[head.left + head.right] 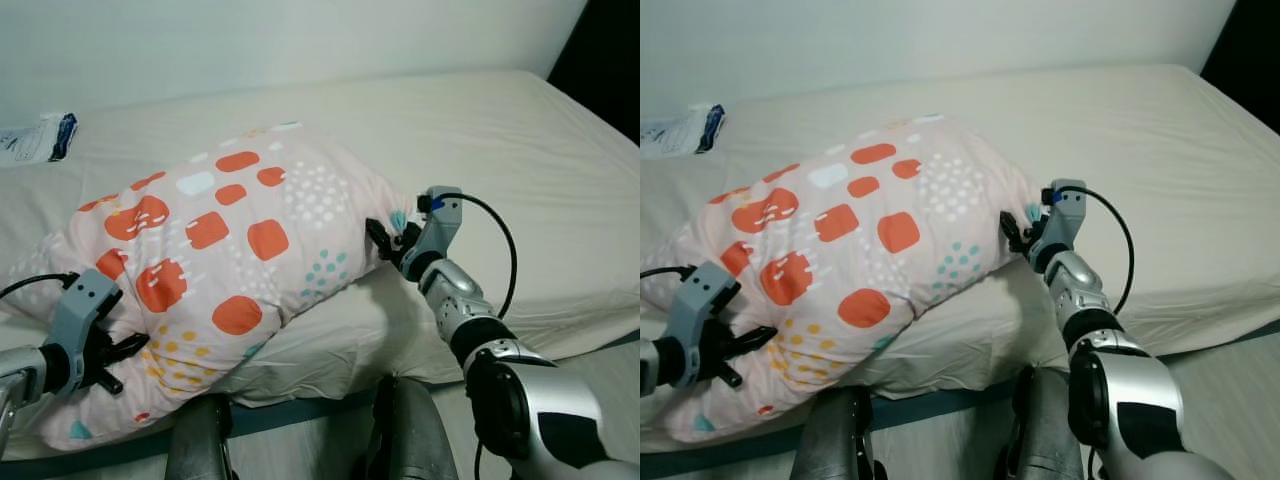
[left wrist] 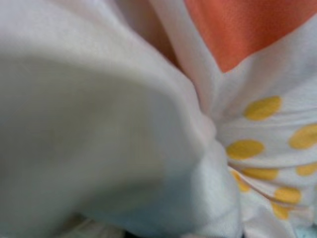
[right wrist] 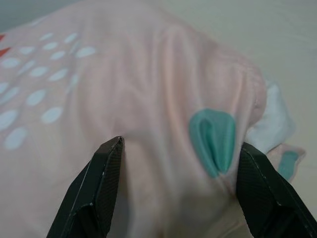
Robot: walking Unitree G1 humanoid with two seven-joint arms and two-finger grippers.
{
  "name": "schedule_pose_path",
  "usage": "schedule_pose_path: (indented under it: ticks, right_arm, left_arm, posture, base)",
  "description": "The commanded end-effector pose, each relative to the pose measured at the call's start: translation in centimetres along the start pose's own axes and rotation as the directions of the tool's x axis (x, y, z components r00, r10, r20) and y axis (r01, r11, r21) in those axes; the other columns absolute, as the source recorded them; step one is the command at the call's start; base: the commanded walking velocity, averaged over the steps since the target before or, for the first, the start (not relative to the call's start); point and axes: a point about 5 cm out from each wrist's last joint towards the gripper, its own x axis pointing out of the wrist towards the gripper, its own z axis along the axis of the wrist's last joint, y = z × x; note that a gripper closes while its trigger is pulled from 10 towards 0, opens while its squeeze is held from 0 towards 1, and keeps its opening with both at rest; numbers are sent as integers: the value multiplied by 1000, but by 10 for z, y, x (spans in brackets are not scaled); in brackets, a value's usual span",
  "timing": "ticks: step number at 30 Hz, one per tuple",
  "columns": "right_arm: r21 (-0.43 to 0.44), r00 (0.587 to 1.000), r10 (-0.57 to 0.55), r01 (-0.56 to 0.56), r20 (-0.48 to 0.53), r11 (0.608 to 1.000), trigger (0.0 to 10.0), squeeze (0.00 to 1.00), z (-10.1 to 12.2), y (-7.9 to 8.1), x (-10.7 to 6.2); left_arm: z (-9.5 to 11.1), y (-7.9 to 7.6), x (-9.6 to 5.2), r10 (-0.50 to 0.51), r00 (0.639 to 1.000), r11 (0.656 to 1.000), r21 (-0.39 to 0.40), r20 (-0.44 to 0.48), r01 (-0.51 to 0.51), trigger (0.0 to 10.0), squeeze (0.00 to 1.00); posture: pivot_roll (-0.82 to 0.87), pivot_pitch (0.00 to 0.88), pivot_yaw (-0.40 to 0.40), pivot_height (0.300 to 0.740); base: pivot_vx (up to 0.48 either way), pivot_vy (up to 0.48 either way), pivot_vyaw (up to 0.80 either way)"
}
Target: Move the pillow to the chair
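Two hands at pillow (image 1: 215, 270), centre-left of frame on the bed (image 1: 520, 160).
Left hand (image 1: 118, 358) buried in lower-left corner, opening can't tell; right hand (image 1: 386, 238) spread wide straddling right end, so bulk lifts evenly.

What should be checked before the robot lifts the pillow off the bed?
1. Right gripper around the pillow end: ok, fingers open with fabric between them, not closed.
2. Left gripper on the other end: cannot tell; it presses into the fabric, its grip hidden.
3. Pillow free of other things: ok, it lies alone on the bed.
4. Packet at the bed's far left: ok, apart from the pillow.
5. Chair located: cannot tell.
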Motion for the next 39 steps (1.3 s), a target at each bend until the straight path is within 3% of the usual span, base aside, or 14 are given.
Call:
schedule_pose_path:
  ticks: [1,4,11,20,21,25,28,29,31,32,34,35,36,39]
  right_arm:
    - [20,1000,5,-6,14,1000,10000,0,-9,2,-4]
    - [25,999,-20,19,36,1000,10000,0,-13,-1,-9]
    - [66,994,-69,63,82,996,10000,0,-14,-10,-16]
    - [20,992,-59,57,111,998,10000,0,-19,-18,-32]
    - [6,993,-59,58,106,998,10000,0,-20,-19,-35]
    - [-25,995,-52,55,88,998,10000,0,-24,-17,-37]
    - [-30,995,-44,47,84,998,10000,0,-24,-15,-37]
    - [-30,995,-44,47,84,998,10000,0,-24,-15,-37]
    - [-49,996,-33,37,78,998,10000,0,-26,-8,-36]
    - [-49,996,-33,37,78,998,10000,0,-26,-8,-36]
    - [-77,998,-12,17,68,997,10000,0,-28,0,-35]
    - [-77,998,-12,17,68,997,10000,0,-28,0,-35]
    - [-107,997,11,-4,72,994,10000,0,-29,9,-35]
    - [-111,997,18,-9,78,994,10000,0,-29,13,-35]
  left_arm:
    - [-2,-14,6,-36,999,999,-36,39,37,10000,1000]
    - [0,-23,8,-62,996,997,-47,62,65,10000,1000]
    - [8,-20,2,-84,992,991,-91,97,93,10000,1000]
    - [6,34,-43,114,993,993,35,-8,-113,10000,1000]
    - [9,52,-57,204,979,977,67,-8,-203,10000,0]
    - [25,79,-75,400,912,914,29,96,-404,10000,0]
    - [37,84,-79,449,875,891,-22,184,-453,10000,0]
    - [37,84,-79,449,875,891,-22,184,-453,10000,0]
    - [60,59,-59,326,859,945,-161,394,-285,10000,0]
    - [60,59,-59,326,859,945,-161,394,-285,10000,0]
    - [72,32,-37,249,824,964,-212,509,-161,10000,0]
    - [72,32,-37,249,824,964,-212,509,-161,10000,0]
    - [71,3,-7,238,807,957,-272,541,-99,10000,0]
    - [69,-13,9,227,813,961,-260,536,-96,10000,0]
  posture:
    - [147,86,-67,535]
    - [129,68,-64,535]
    - [116,42,-63,535]
    - [94,0,-59,535]
    - [88,0,-60,535]
    - [84,0,-66,535]
    - [86,0,-69,535]
    - [86,0,-69,535]
    - [85,0,-74,535]
    - [85,0,-74,535]
    - [83,0,-76,535]
    - [83,0,-76,535]
    - [80,0,-78,535]
    - [80,0,-82,535]
  base:
    - [0,0,0]
    - [0,0,0]
    - [0,0,0]
    - [0,0,0]
    - [0,0,0]
    - [0,0,0]
    - [0,0,0]
    - [0,0,0]
    - [0,0,0]
    - [0,0,0]
    - [0,0,0]
    - [0,0,0]
    - [0,0,0]
    - [0,0,0]
